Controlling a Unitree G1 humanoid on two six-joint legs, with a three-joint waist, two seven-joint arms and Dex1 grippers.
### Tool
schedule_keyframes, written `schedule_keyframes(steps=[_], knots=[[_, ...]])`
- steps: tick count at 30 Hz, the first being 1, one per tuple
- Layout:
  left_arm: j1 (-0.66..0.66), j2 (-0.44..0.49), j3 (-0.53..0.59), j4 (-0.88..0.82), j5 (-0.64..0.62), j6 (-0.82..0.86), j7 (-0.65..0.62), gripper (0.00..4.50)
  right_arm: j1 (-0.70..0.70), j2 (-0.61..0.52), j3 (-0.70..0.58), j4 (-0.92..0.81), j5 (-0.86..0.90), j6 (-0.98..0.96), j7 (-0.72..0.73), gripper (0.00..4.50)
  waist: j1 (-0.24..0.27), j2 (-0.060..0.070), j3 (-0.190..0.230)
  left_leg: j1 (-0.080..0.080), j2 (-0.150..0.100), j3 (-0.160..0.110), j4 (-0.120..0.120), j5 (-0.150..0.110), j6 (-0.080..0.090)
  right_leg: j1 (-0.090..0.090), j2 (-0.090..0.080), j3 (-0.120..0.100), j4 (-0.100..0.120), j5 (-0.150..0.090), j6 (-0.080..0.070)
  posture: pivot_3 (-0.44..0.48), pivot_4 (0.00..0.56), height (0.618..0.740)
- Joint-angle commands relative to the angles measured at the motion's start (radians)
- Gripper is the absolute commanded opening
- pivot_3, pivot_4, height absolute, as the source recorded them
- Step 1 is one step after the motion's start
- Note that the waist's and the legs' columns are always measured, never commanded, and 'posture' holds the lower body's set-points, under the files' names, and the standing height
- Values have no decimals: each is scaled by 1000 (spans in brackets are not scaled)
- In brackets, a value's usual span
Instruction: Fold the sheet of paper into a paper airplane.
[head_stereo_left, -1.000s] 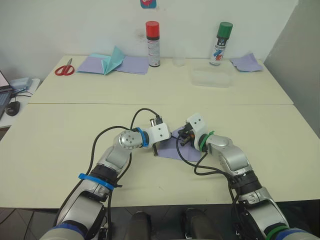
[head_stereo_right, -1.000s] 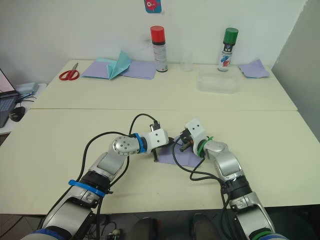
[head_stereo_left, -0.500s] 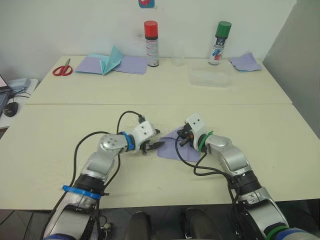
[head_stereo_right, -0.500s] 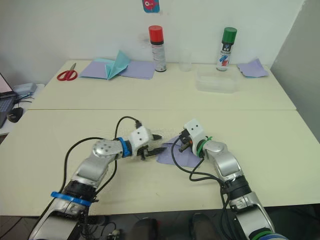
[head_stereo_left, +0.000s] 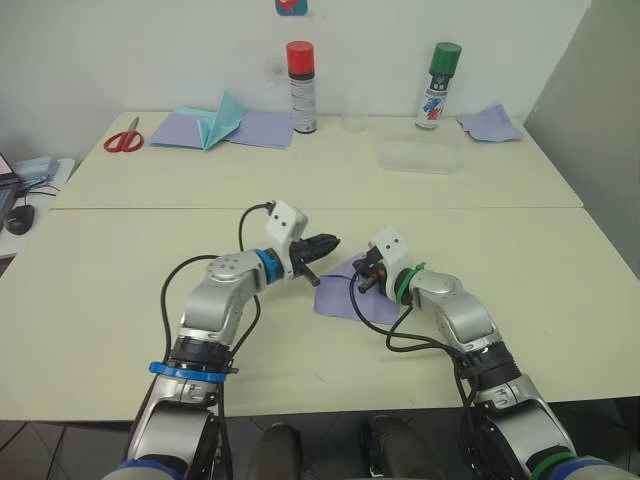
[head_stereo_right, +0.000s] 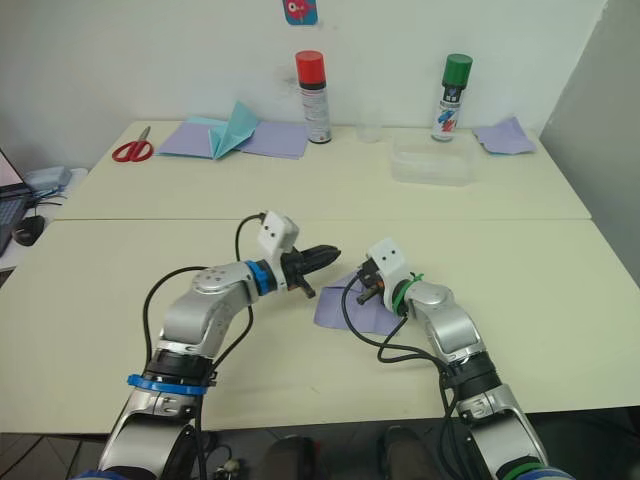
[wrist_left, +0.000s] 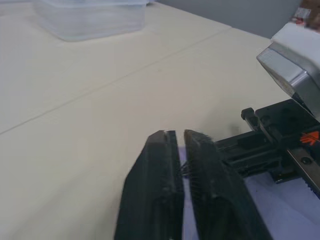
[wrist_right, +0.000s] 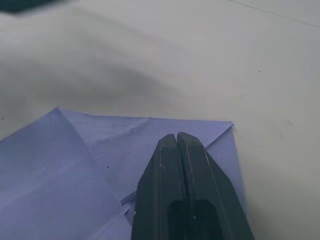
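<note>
Tabletop (head_stereo_left: 120, 300), cream, two slabs joined by a seam across the middle; the work goes on near the front edge, roughly centred. Sheet of paper (head_stereo_left: 341, 299), lavender, lies flat there with a corner flap folded over and crease lines visible in the right wrist view. Left gripper (head_stereo_left: 322, 243) is raised above the surface just beside the sheet's left edge, pointing toward the right arm, its two black fingers (wrist_left: 165, 170) slightly open and holding nothing. Right gripper (head_stereo_left: 366, 283) rests on the sheet's upper part, fingers (wrist_right: 180, 170) closed tip to tip and pressed down on the paper near a folded corner.

Along the back edge, left to right: red-handled scissors (head_stereo_left: 127, 138), flat lavender sheets with a teal folded piece (head_stereo_left: 225, 118) on them, a red-capped spray can (head_stereo_left: 300, 87), a clear lidded box (head_stereo_left: 420, 155), a green-capped spray can (head_stereo_left: 437, 85), and a rumpled lavender scrap (head_stereo_left: 489, 124) at the back right corner.
</note>
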Motion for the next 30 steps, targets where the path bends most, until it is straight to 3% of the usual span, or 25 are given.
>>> schedule_keyframes(steps=[1, 13, 18, 25, 30], knots=[[-29, -12, -33, 51, 44, -54, 14, 20, 9, 4, 19, 20, -10, 12, 6, 0, 0, 0, 0, 0, 0, 0, 0, 0, 0, 0, 0, 0, 0, 0, 0, 0, 150, 740], [-48, 13, -132, 163, 171, -14, 16, 20, 15, 5, 14, 8, -14, 17, -2, 0, -1, 0, 0, 0, 0, 0, 0, 0, 0, 0, 1, 0, 0, 0, 0, 0, 150, 740], [2, 73, -124, 105, 180, 36, 17, 20, 20, 4, 11, 4, -15, 18, -4, 0, -9, 0, 0, 0, 1, 0, 0, 0, 0, 0, 1, 1, 0, 0, 0, 0, 150, 740], [104, 168, -112, -101, 147, 131, -20, 20, 14, 7, 6, 14, -16, 15, -4, 0, -12, 0, -1, 2, 2, 0, -1, 0, 0, 0, 0, 1, 1, -1, -1, 0, 150, 740], [71, 181, -52, -133, 113, 72, -16, 20, 8, 8, 4, 24, -15, 10, 0, 0, -12, 0, 0, 2, 1, 0, -1, 0, 0, 0, -2, 0, 1, -1, -1, 0, 150, 740]])
